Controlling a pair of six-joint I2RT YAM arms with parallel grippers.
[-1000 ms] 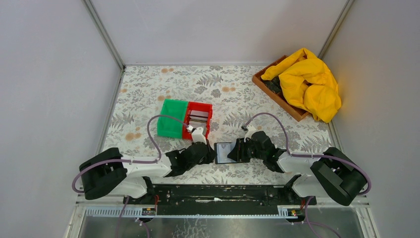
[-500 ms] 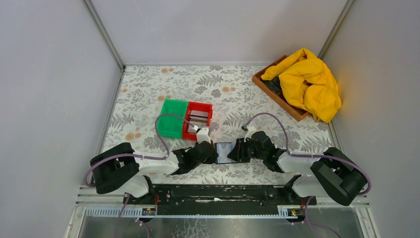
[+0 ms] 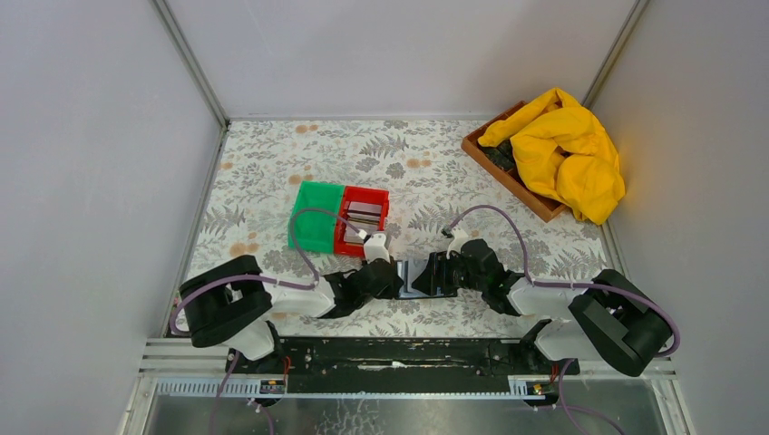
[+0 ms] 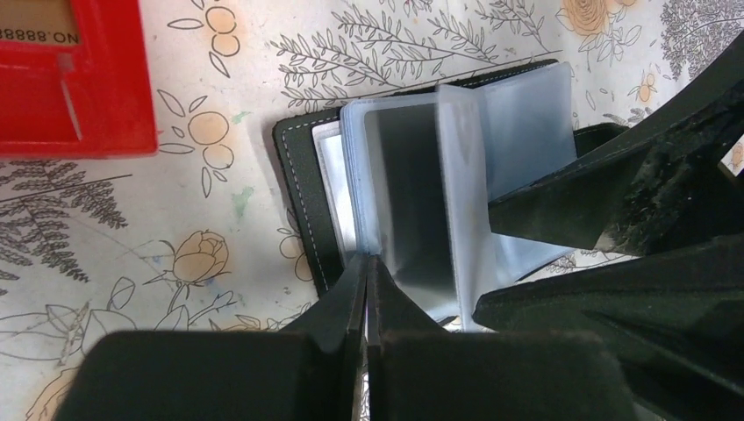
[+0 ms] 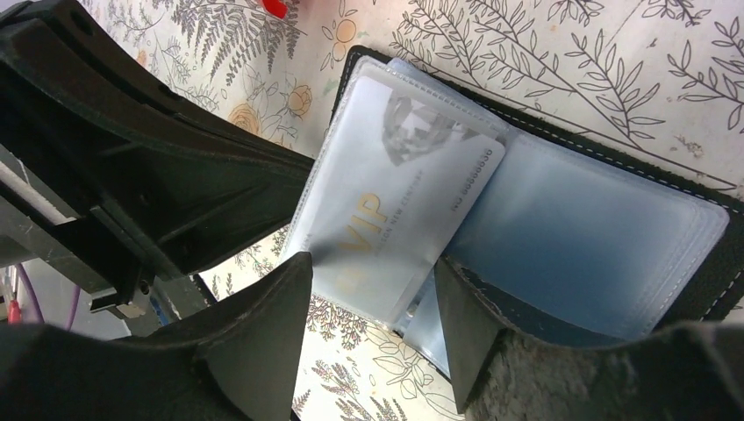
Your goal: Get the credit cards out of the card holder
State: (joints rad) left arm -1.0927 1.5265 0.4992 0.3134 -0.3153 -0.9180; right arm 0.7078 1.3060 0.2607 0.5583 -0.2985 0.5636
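Left end effector [image 4: 367, 263] now farther in at card holder [image 4: 298, 193].

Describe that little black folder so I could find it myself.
On the flower-patterned table, look near the front edge, where the left gripper and right gripper meet. The card holder lies open between them: black-covered with cloudy plastic sleeves, unlike the red bin and green bin beyond it.

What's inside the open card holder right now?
One grey-white card marked VIP sits in a raised clear sleeve of the card holder. The other sleeves are cloudy; whether they hold cards cannot be seen.
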